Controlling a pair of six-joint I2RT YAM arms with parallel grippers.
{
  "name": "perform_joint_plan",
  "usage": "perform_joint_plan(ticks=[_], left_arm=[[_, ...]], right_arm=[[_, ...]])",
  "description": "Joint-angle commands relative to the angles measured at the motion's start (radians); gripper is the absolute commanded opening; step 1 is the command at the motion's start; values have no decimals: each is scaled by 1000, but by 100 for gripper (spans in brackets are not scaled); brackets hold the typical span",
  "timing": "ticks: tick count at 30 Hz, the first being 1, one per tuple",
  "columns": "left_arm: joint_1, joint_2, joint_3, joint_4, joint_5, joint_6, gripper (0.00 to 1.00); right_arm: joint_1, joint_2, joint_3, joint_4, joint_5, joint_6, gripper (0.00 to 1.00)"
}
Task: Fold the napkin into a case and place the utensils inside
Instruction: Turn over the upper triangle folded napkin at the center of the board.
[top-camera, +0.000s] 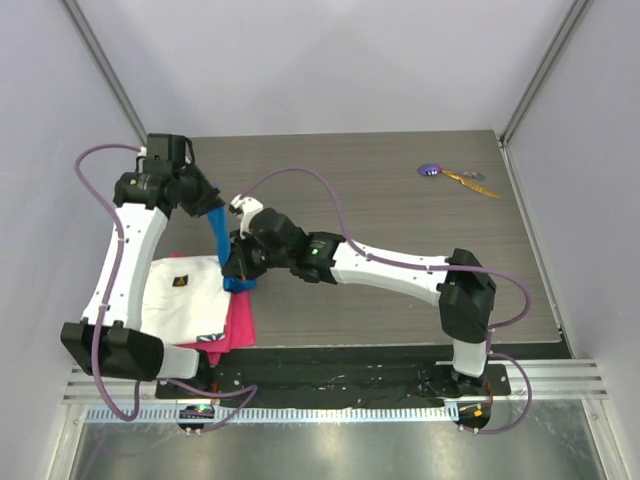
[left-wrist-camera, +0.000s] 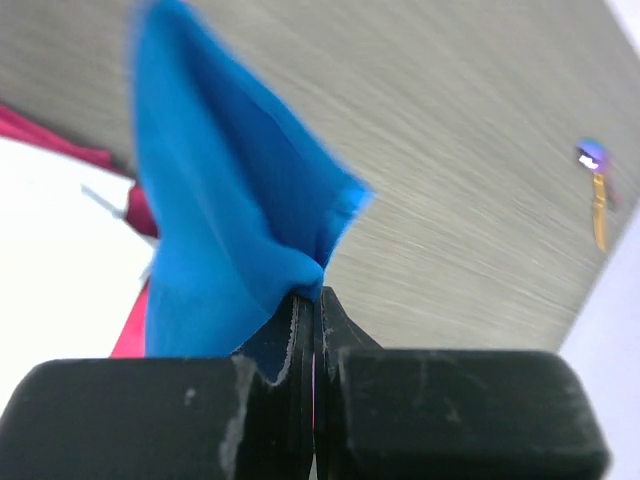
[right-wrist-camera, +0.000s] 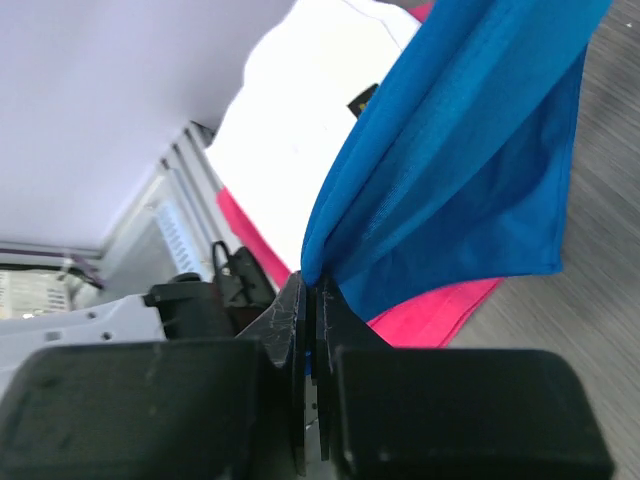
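The bright blue napkin (top-camera: 222, 245) hangs stretched between my two grippers above the left part of the table. My left gripper (top-camera: 207, 205) is shut on its far corner; the left wrist view shows the cloth (left-wrist-camera: 220, 220) pinched at the fingertips (left-wrist-camera: 313, 297). My right gripper (top-camera: 238, 272) is shut on its near corner; the right wrist view shows the cloth (right-wrist-camera: 460, 150) rising from the closed tips (right-wrist-camera: 310, 285). The two utensils lie at the far right: a purple-headed one (top-camera: 430, 170) and an orange-yellow one (top-camera: 470, 182), both also small in the left wrist view (left-wrist-camera: 597, 190).
A white cloth (top-camera: 180, 295) and a pink cloth (top-camera: 238, 322) lie under the napkin at the table's near left. Grey walls stand close on the left, right and back. The metal rail (top-camera: 330, 410) runs along the near edge.
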Motion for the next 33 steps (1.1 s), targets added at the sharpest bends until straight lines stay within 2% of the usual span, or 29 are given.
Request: perform_joint_plan(ticks=[1,2,4,5,6,8,9,11,13,16,19,20,23,26,30,33], left_arm=[[-77,32,67,156,-16,-4,0],[-105,54,67,168,-23,-12,0],[-167,144,68,187,-36,-39,0],[-229,176,65,228,-79,-44,0],[-260,216,67,248,-107,-47,0],[-322,337,100,301,-119,-68,0],[-344,380,123,318,-142,-72,0],[-408,511,206,351,-167,-75,0],[-444,627,276,360,-152,-88,0],[-521,706,390,387,-188,-105,0],[-557,758,435,434,-173,-136,0],[-561,763,447,440,-173,-144,0],[-561,718,432,458,-167,-150,0],[-550,655,426,438,-173,-119,0],[-481,469,346,438,-112,-134,0],[-401,370,262,437,-47,-148,0]], right_arm=[[-10,-130,-189,169,-281,149,1],[-27,-146,-244,276,-303,179,1],[-65,-193,-431,381,-365,251,1],[-109,-210,-504,523,-387,277,1],[-140,-226,-651,592,-433,303,1],[-223,-273,-787,743,-462,362,1],[-251,-287,-906,769,-467,371,1],[-333,-338,-1035,791,-478,367,1],[-386,-389,-1103,790,-497,353,1],[-485,-453,-1198,742,-510,333,1],[-535,-561,-1194,536,-476,235,1],[-538,-613,-1153,375,-412,150,1],[-536,-672,-1050,125,-328,63,1],[-535,-698,-923,-37,-301,0,1],[-477,-662,-792,-97,-289,-5,1],[-376,-616,-677,-105,-265,11,1]])
